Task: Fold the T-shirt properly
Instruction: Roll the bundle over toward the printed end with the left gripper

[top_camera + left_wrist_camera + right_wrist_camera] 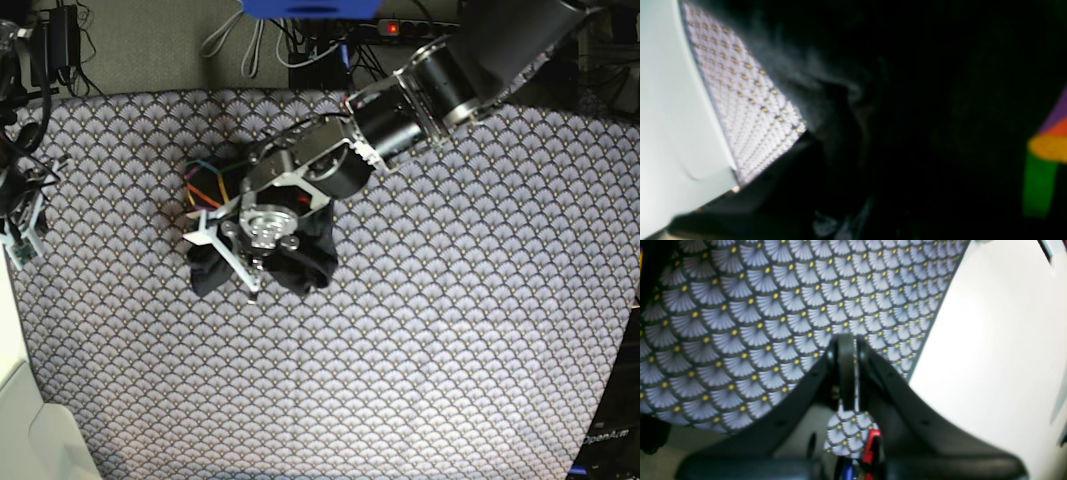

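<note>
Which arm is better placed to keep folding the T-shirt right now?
Probably the left. Its hand is right over the bunched T-shirt mid-table, with dark fabric filling its wrist view. The right hand sits shut at the tablecloth's far edge, well away from the shirt.

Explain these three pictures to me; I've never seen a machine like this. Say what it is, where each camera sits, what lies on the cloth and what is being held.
This is a two-armed robot. The overhead base view shows a fan-patterned tablecloth with a bunched dark T-shirt on it. The left gripper is down on the shirt; its wrist camera sees mostly dark fabric, so a grip can't be confirmed. The right gripper, seen from its own wrist camera, is shut and empty, parked at the cloth's edge.
</note>
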You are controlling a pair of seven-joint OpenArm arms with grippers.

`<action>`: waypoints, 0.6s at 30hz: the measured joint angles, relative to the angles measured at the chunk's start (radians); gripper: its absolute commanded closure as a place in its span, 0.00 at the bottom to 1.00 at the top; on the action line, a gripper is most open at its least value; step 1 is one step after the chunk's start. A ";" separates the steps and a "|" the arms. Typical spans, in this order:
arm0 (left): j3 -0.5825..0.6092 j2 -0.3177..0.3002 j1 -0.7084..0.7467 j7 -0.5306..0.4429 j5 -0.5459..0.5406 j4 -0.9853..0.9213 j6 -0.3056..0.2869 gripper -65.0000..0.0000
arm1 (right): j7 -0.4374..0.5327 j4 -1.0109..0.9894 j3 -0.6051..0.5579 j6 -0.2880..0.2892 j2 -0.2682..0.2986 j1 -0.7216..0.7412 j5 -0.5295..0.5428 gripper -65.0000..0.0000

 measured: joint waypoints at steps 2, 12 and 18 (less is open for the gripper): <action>0.000 0.004 0.000 -0.010 0.013 0.000 -0.004 1.00 | -0.001 0.000 0.000 0.000 0.001 0.000 0.000 1.00; -0.006 0.014 0.011 0.055 0.013 0.006 -0.001 0.86 | 0.000 0.000 -0.002 0.000 0.001 -0.001 0.000 1.00; -0.027 0.019 0.012 0.089 0.016 0.047 -0.002 0.40 | 0.000 0.000 -0.005 0.000 0.001 0.007 0.001 1.00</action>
